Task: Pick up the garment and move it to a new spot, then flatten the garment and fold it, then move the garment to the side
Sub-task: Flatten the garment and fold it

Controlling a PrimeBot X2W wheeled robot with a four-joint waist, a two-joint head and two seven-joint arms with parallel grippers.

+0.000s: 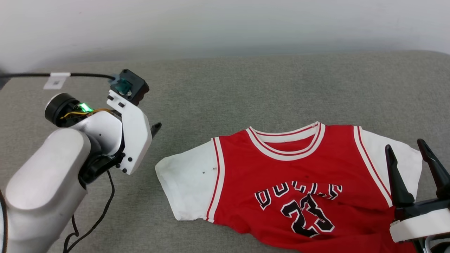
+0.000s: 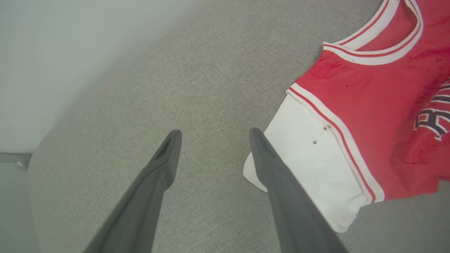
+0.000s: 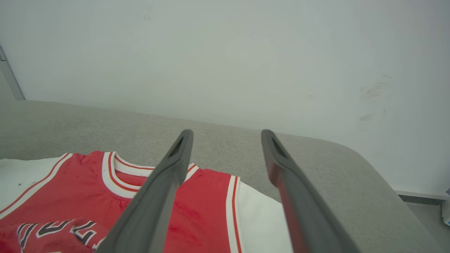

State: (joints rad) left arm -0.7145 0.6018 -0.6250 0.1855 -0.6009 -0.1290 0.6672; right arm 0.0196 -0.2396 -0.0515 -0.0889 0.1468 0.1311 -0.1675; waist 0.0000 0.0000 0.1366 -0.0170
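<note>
The garment (image 1: 288,182), a red jersey with white short sleeves, striped trim and a black 23, lies front up and mostly flat on the grey padded surface (image 1: 246,91). My left gripper (image 2: 212,135) hangs open just left of the jersey's left sleeve (image 2: 309,165), one fingertip near the sleeve's corner, nothing between the fingers. In the head view only one dark fingertip (image 1: 155,127) of it shows past the white wrist. My right gripper (image 1: 406,147) stands open above the right sleeve (image 1: 407,158), holding nothing. The right wrist view shows the garment (image 3: 81,196) below my right gripper (image 3: 226,135).
A pale wall (image 1: 225,24) rises behind the grey surface. A black cable (image 1: 88,225) trails from my left arm over the surface at the lower left. The surface's rounded right end (image 3: 369,168) drops off toward the floor.
</note>
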